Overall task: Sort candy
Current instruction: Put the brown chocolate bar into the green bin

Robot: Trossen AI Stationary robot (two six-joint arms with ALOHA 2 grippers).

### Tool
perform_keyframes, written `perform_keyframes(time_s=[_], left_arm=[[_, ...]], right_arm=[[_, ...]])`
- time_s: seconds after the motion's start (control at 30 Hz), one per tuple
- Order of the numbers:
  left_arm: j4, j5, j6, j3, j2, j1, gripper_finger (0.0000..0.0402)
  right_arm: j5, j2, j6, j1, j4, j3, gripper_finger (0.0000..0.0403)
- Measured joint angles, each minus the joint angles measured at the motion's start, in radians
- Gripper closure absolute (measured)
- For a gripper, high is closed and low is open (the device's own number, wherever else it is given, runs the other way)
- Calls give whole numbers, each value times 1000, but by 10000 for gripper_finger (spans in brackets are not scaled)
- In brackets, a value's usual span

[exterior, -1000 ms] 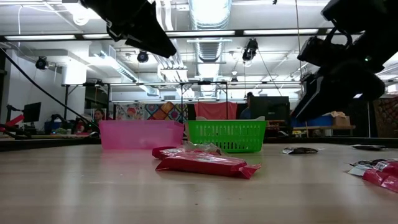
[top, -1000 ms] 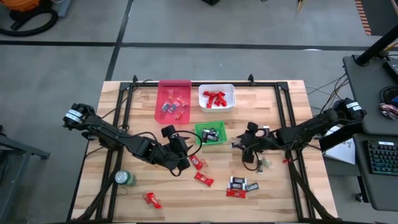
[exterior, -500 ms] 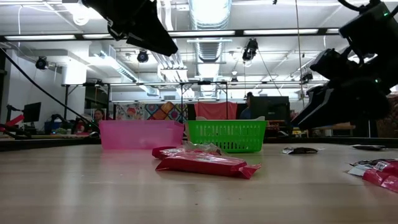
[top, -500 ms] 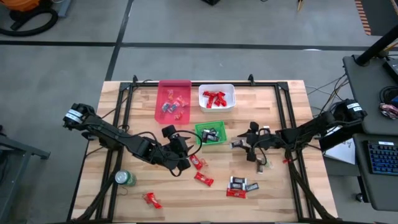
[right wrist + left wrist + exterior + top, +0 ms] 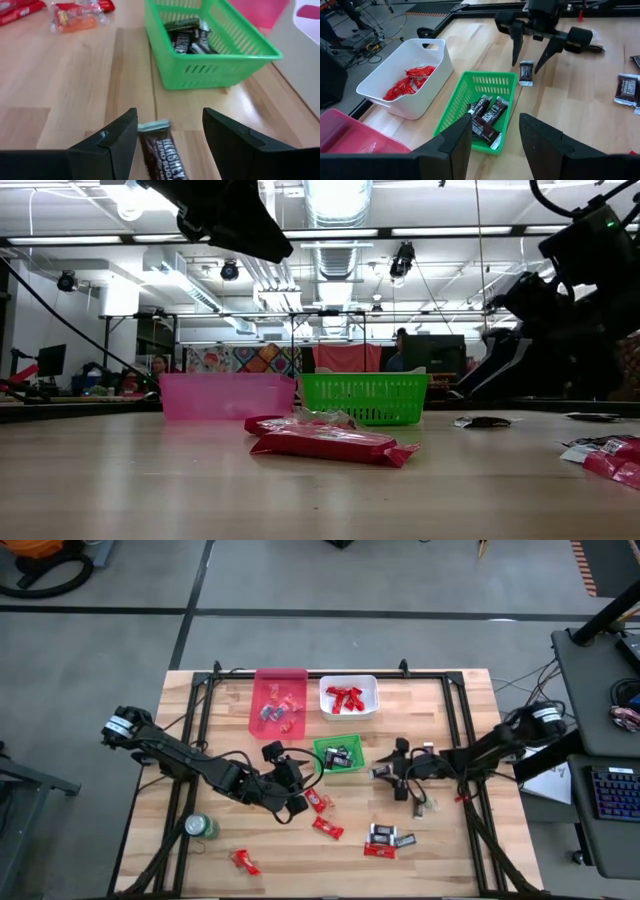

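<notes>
One dark candy flat on table, between half-open fingers of right gripper, just beside green bin holding more dark bars. Left gripper spread, empty, above green bin's other side.

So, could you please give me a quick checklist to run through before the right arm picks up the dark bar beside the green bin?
1. Right gripper jaws open: ok, about half open.
2. Dark candy bar lined up with the jaws: ok, it lies between the two fingers in the right wrist view.
3. Bar free on the table, nothing on it: ok.
4. Green bin has room: ok, only a few dark bars lie in it.
5. Left gripper out of the way: ok; it hangs open near the bin's other side.
6. Jaws low enough to close: cannot tell.
</notes>
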Motion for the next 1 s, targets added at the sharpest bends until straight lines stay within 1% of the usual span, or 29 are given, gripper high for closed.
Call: perform_keyframes(time_s=[0.27, 0.4, 0.5, 0.73, 1.0], left_arm=[[11, 0, 0, 0, 0, 0, 254], [30, 0, 0, 0, 0, 0, 254], [36, 0, 0, 0, 0, 0, 254], [54, 0, 0, 0, 0, 0, 254], [60, 0, 0, 0, 0, 0, 254]], right_arm=[[-39, 168, -36, 0, 154, -6, 192], [-49, 227, -50, -3, 198, -6, 205], [-98, 266, -46, -32, 220, -4, 220], [-261, 333, -19, -140, 275, -1, 273], [-379, 389, -23, -196, 267, 11, 366]])
